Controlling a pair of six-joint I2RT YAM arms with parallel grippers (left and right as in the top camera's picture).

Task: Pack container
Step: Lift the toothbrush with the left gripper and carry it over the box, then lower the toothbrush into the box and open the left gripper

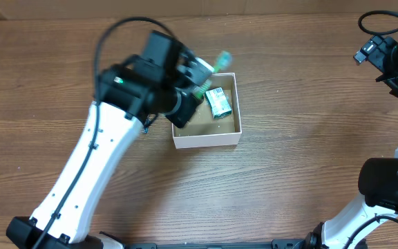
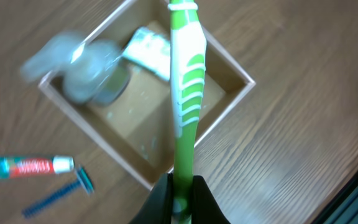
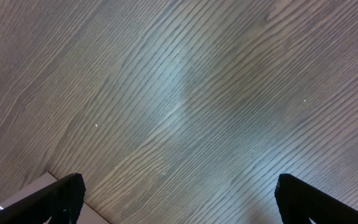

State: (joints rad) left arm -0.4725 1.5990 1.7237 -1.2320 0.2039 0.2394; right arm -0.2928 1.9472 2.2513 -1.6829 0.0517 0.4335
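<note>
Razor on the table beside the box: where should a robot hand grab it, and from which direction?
The razor lies flat on the table, so probably come from straight above. Grip the thin blue handle near its middle, closing across it, clear of the wider head and the toothpaste tube nearby.

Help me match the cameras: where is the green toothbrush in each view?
Overhead: toothbrush upper centre, poking out over the box's far edge.
Left wrist: centre, upright in frame, held by the left gripper.
Right wrist: not in view.
Shared landmark: the box, in overhead and left wrist.
</note>
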